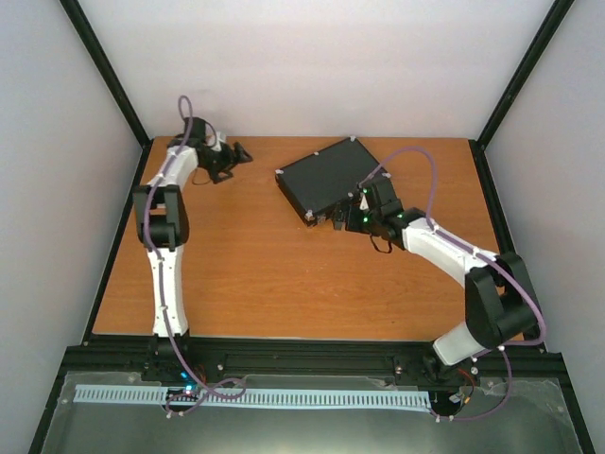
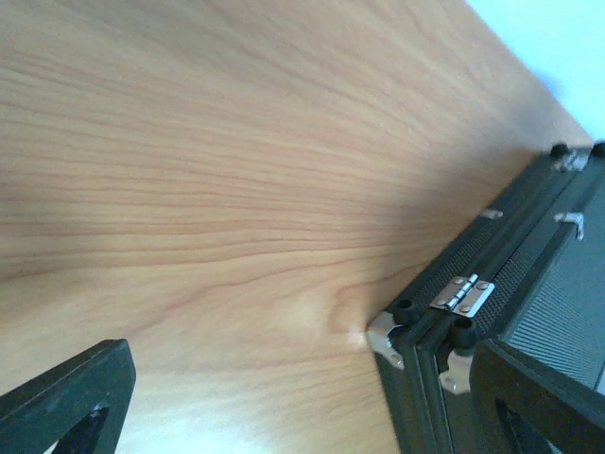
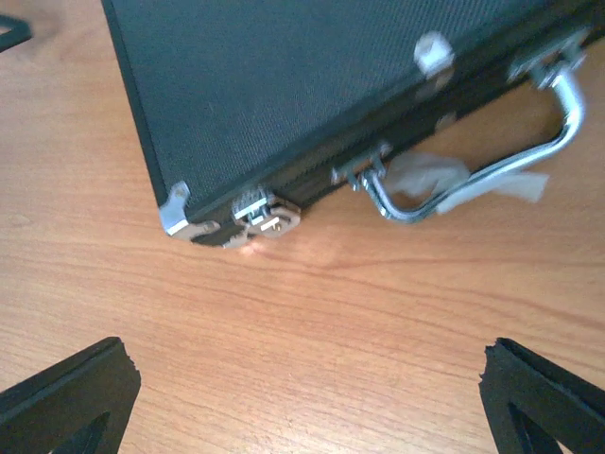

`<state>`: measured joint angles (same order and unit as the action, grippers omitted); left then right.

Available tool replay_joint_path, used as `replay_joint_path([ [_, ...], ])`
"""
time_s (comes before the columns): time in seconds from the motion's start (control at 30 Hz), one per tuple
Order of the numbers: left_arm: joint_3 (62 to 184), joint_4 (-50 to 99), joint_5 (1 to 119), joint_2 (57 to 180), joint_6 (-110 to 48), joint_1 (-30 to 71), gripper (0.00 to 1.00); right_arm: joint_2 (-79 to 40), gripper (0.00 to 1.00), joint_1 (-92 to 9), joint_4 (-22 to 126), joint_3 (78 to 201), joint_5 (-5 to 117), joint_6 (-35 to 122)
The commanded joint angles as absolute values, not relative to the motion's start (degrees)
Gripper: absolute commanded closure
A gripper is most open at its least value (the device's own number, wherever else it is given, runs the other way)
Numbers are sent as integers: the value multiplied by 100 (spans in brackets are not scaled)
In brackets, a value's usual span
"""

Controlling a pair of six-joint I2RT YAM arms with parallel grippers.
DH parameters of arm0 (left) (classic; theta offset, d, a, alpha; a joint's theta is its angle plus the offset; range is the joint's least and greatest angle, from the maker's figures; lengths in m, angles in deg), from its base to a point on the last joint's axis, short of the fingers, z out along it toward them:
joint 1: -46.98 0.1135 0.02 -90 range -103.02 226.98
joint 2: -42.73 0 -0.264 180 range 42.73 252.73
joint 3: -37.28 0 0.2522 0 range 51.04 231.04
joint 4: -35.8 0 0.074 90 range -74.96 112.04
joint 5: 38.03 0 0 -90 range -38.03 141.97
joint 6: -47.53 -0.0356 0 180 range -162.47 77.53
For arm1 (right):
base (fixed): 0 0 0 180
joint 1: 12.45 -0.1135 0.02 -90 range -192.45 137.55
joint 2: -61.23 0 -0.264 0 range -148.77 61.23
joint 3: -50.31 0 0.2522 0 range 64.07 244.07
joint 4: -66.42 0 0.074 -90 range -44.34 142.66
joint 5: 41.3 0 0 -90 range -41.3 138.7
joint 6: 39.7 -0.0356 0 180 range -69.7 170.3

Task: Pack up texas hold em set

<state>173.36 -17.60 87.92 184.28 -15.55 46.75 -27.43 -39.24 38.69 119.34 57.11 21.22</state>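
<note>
Top external view, black case (image 1: pixel 329 177) closed flat on the wooden table (image 1: pixel 246 274), far middle, slightly right of centre, inside hidden, right gripper (image 1: pixel 342 222) near its silver handle (image 3: pixel 571 112), fingers spread wide, holding nothing, left gripper (image 1: pixel 243 153) well apart at far left, spread wide, empty

Enclosure and work surface, fixed fittings.
Wooden table (image 1: pixel 265 274), orange-brown grain, rectangular; plain white walls (image 1: pixel 321 66) on three sides; black frame posts (image 1: pixel 104 71) rising at the far corners (slanting outward in the top view); pale slotted strip (image 1: pixel 284 398) along the near edge, grey metal sheet (image 1: pixel 312 437) just below it.
</note>
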Motion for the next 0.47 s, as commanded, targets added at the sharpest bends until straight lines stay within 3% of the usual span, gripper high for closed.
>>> replay_joint_path([
  [0.0,17376,-2613,8102,17357,-2215,4974,0,-2248,0,-3970,2606,12650,4884,2512],
  [0.43,15557,-3187,7560,14764,-2787,4988,0,-1276,0,-3961,1395,13303,3615,3280],
])
